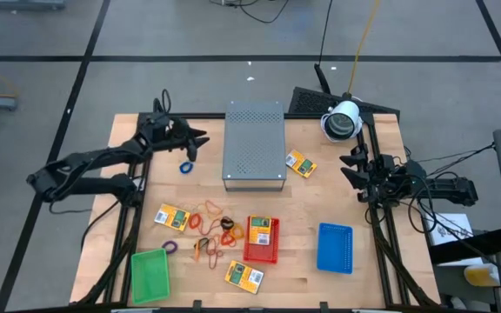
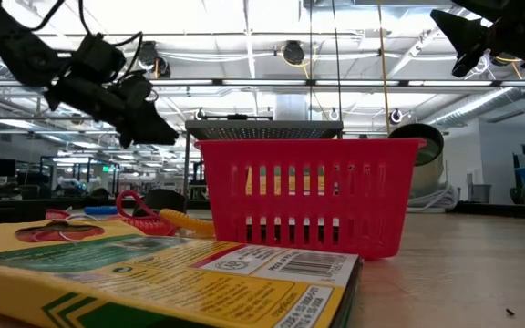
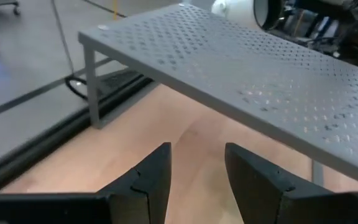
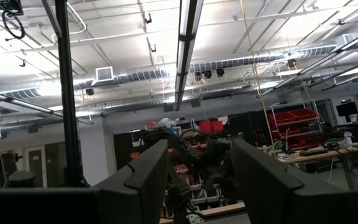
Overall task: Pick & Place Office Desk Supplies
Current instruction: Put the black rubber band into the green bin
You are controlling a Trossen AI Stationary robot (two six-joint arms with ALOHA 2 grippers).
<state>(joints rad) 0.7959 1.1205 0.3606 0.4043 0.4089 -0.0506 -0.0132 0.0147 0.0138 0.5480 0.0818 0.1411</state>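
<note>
1. The left hand (image 1: 191,143) hovered released and empty, at the 9 o'clock side of the grey perforated metal box (image 1: 254,144).
2. The right hand (image 1: 348,167) waited released at 3 o'clock.
3. Yellow-and-green flat packets (image 1: 173,217) and thin rubber-band loops (image 1: 208,228) lay on the wooden desk (image 1: 394,252) toward 7 o'clock.

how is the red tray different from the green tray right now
The red tray holds a yellow packet, while the green tray looks empty. The red tray sits near the table's middle front, just in front of the grey perforated box; the green tray sits at the front left corner. Both are small rectangular bins resting flat on the wooden table, and neither hand is near them.
</note>
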